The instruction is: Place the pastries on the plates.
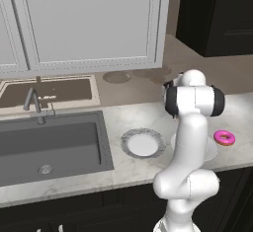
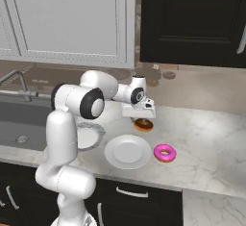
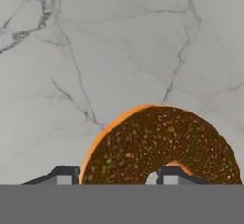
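An orange-brown glazed doughnut (image 2: 143, 125) lies on the marble counter behind the plain white plate (image 2: 128, 151). My gripper (image 2: 139, 118) points down onto it. In the hand view the gripper (image 3: 116, 175) straddles the left side of the doughnut (image 3: 162, 147). One fingertip (image 3: 66, 175) is at its outer edge. The other stands in the hole, a sliver off the inner edge, so the jaws look narrowly open. A pink doughnut (image 2: 165, 152) lies just right of the white plate. The grey speckled-rim plate (image 1: 143, 143) sits left of the arm.
A grey sink basin (image 1: 49, 147) with a faucet (image 1: 33, 105) takes up the counter's left. White wall cabinets (image 1: 89, 19) hang above, and a dark cabinet (image 2: 192, 18) stands at the back right. Bare marble stretches right of the pink doughnut.
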Robot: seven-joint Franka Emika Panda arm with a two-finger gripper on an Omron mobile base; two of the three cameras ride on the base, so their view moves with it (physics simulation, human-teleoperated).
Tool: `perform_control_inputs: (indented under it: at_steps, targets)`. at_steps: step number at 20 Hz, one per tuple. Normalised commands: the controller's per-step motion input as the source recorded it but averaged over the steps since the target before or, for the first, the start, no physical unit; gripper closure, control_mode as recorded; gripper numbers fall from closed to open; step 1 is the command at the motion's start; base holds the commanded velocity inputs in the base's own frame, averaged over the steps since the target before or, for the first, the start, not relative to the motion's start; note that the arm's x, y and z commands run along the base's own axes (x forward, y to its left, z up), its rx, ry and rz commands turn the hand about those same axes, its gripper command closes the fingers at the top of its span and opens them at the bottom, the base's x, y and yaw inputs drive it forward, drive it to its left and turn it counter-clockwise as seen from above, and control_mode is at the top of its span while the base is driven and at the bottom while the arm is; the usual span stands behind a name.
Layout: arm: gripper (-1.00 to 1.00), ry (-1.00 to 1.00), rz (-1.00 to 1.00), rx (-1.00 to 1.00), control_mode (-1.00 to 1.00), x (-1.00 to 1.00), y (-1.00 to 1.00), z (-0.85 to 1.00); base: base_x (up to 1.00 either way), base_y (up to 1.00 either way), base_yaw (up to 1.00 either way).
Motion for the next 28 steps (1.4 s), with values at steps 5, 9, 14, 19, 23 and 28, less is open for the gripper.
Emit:
perform_control_inputs:
  at_steps: [5, 9, 14, 19, 23, 28]
  targets:
    - [1.00, -0.14, 0.00, 0.00, -1.00, 0.00, 0.27, 0.28, 0.00, 0.00, 0.00]
    - [1.00, -0.10, 0.00, 0.00, -1.00, 0.00, 0.40, 0.28, 0.00, 0.00, 0.00]
    - [1.00, -0.05, 0.00, 0.00, -1.00, -0.03, 0.39, 0.33, 0.00, 0.00, 0.00]
    - [1.00, -0.10, 0.00, 0.00, -1.00, -0.35, 0.23, 0.55, 0.00, 0.00, 0.00]
    - [1.00, -0.03, 0.00, 0.00, -1.00, -0.62, 0.47, 0.39, 0.00, 0.00, 0.00]
    - [1.00, 0.00, 0.00, 0.00, -1.00, -0.62, 0.69, 0.01, 0.00, 0.00, 0.00]
